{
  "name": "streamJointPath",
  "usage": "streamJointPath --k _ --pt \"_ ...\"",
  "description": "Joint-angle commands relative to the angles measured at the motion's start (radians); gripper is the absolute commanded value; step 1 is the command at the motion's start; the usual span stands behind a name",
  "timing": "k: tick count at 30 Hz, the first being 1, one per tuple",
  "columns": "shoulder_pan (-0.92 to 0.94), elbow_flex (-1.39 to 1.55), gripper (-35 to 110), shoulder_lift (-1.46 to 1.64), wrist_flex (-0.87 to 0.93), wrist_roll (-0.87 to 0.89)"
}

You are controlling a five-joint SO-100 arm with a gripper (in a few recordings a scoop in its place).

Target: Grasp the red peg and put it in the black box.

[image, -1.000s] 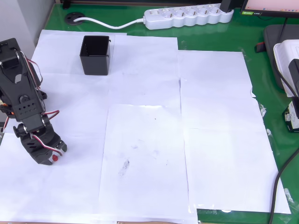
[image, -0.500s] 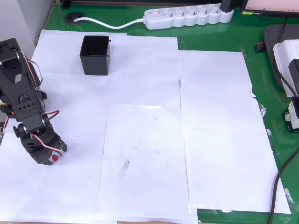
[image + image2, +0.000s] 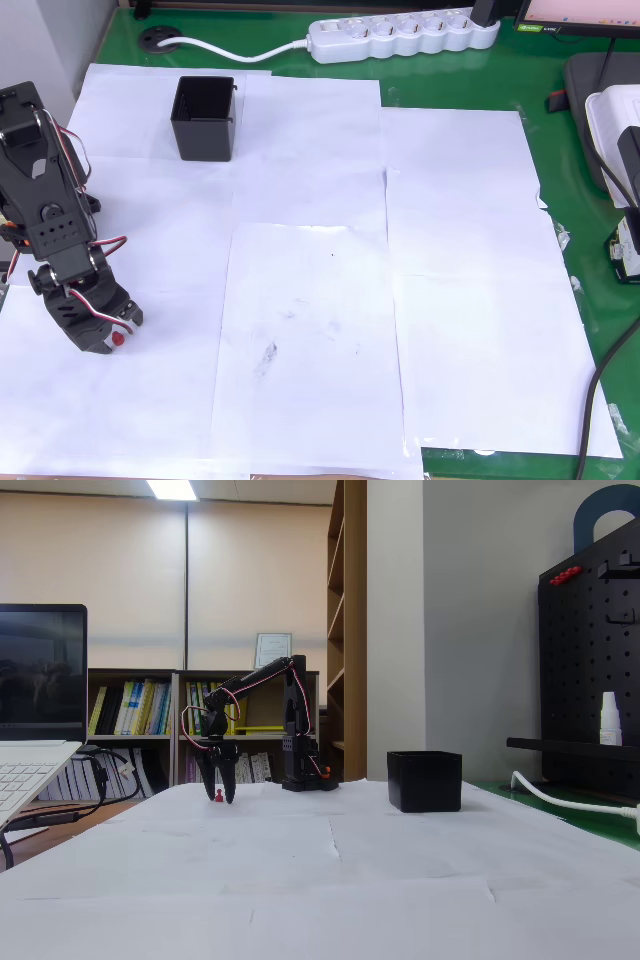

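Down at the lower left of the overhead view, the tool [image 3: 115, 335] points at the paper, its black fingers still open around the red peg [image 3: 118, 339]; a small red dot shows right at the tips. From the fixed view the tool [image 3: 219, 795] hangs nearly vertical, fingers narrowing to the counter surface, with the red peg [image 3: 219, 796] between them and low, on the paper. Grip reads as open around the peg. Black arm [image 3: 45, 200] rises behind the tool, red and white wires looping along its links, base at the left edge of the overhead view. White paper sheets [image 3: 310, 330] cover most of the green counter [image 3: 560, 200], overlapping, some faint smudges near the middle. Black box [image 3: 205, 118] stands upright and open on the paper, well apart from the tool, toward the top of the overhead view; in the fixed view the black box [image 3: 425, 780] sits right of the arm. White power strip [image 3: 400, 35] lies along the counter's top edge, beyond the box.
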Motion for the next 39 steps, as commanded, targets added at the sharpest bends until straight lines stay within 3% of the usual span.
streamJointPath --k 1,27,39 --pt "0.02 0.044 20 0.012 -0.006 -0.141" --pt "0.008 0.043 1 0.026 -0.032 -0.092" --pt "0.003 0.038 0 0.034 -0.055 -0.092"
